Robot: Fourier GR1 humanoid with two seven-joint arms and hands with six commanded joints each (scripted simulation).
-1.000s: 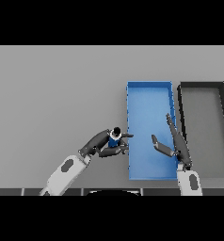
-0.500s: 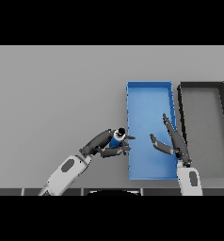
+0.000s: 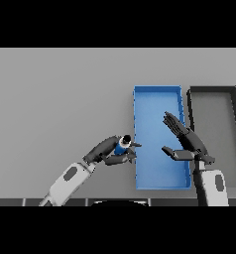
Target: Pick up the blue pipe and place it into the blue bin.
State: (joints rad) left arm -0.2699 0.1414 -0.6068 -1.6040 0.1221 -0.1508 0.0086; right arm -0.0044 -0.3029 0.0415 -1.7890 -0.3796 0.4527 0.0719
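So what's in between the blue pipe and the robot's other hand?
In the head view, only the blue bin's left wall and bare floor lie between the blue pipe and the right hand.

blue pipe (image 3: 122, 147), blue bin (image 3: 157, 93) — dark grey bin (image 3: 212, 90), plain grey table (image 3: 60, 99).

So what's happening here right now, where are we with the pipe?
The left hand has its fingers curled round the blue pipe and holds it just beside the blue bin's left wall, near the bin's lower half. The pipe is not yet inside. The right hand is open, fingers straight, over the bin's right side and holds nothing. A dark bin sits to the right of the blue one on the grey table.
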